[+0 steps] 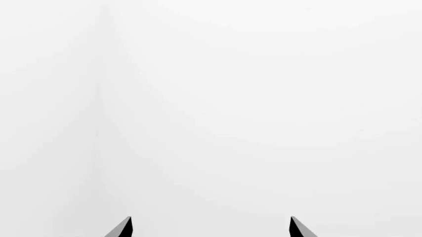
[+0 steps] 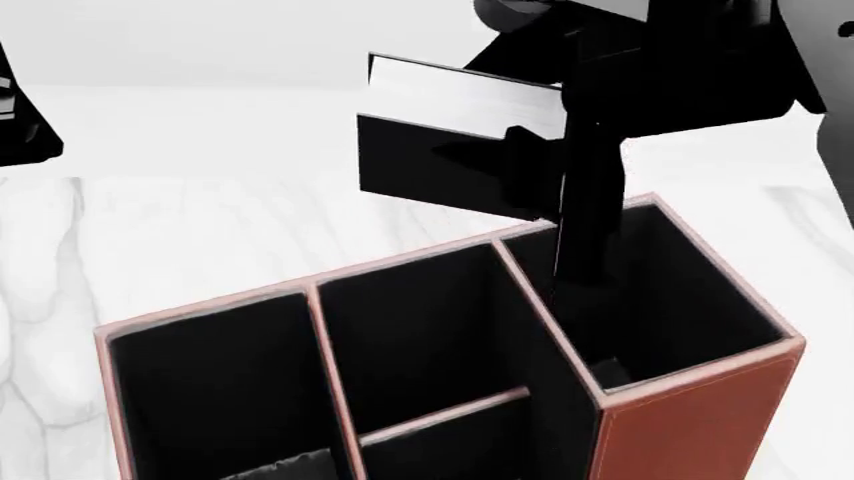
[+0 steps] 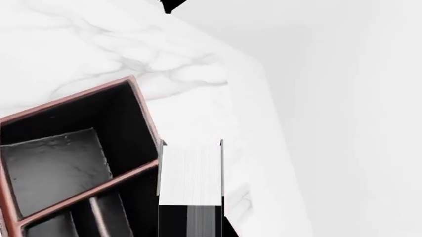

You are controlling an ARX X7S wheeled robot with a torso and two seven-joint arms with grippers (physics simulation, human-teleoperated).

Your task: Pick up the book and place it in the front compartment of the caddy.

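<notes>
Right gripper (image 2: 567,150) has its jaws clamped on the book (image 2: 447,150), held in the air just behind the caddy (image 2: 694,410). Left gripper (image 1: 211,228) has jaws wide, holding nothing. Risk I'd guess: the book clips a partition and lands in a long cell instead of the front compartment (image 2: 441,440).

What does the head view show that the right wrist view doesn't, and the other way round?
Only the head view shows the right gripper shut on the book, held in the air above the far side of the caddy, with all four black-lined cells visible. Only the right wrist view shows the book's white page edges close up, beside the caddy's outer wall. Both show the book, the caddy and the white marble table.
</notes>
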